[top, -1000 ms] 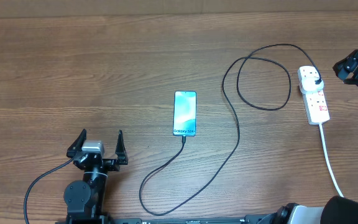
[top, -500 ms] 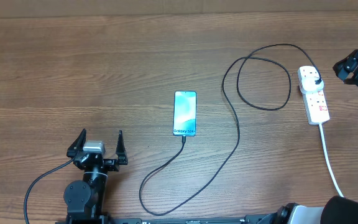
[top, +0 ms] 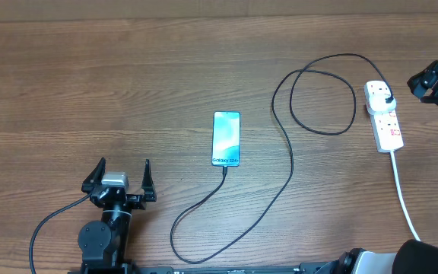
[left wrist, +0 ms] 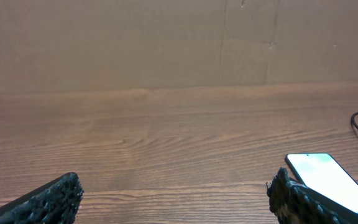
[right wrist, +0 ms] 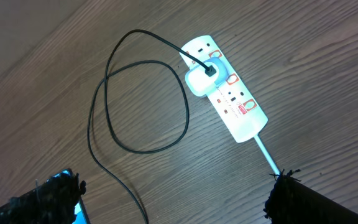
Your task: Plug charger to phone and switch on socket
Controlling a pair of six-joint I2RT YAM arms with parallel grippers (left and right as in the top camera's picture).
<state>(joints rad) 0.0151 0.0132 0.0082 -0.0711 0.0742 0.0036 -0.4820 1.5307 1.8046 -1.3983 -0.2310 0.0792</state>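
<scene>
Black cable (top: pixel 290 164) sat in phone (top: pixel 226 138); left gripper (top: pixel 123 164), right gripper (right wrist: pixel 173 186) gaped wide. Hard press might shove socket (top: pixel 385 122), unseating cable.

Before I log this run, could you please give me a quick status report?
Left tool and right tool open, empty. Charger at phone bottom edge, other end in socket. Nothing blocking socket.

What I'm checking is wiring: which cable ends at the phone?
The thin black charger cable; it loops from the socket to the phone. The thick white cord heads elsewhere.
</scene>
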